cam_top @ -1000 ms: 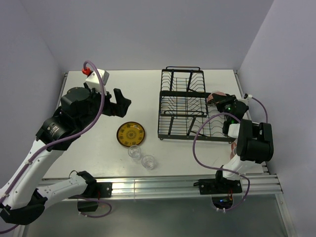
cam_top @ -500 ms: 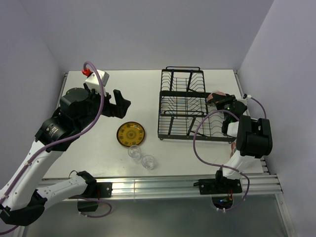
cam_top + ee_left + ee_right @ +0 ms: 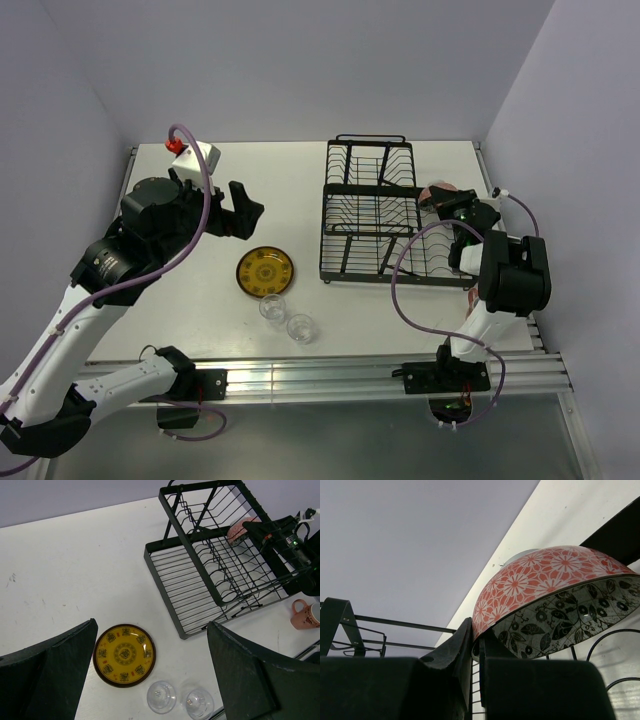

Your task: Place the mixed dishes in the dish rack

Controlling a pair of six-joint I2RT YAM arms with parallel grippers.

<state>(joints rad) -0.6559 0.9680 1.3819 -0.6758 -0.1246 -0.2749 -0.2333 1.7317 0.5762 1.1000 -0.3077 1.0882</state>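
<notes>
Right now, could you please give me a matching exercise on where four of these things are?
1. yellow plate
2. patterned bowl
3. glass tumblers
4. pink mug

A. side by side, nearest the arm bases
B. by the dish rack's near right corner
C. held in the right end effector at the rack's right end
D. flat on the table, left of the rack

Pairs: 1-D, 2-C, 3-A, 4-B

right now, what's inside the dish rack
No dish sits in the dish rack; its wires look bare. The right gripper holds the patterned bowl by its rim at the rack's right edge. The arm hides that corner, so whether the bowl touches the wires cannot be told.
</notes>
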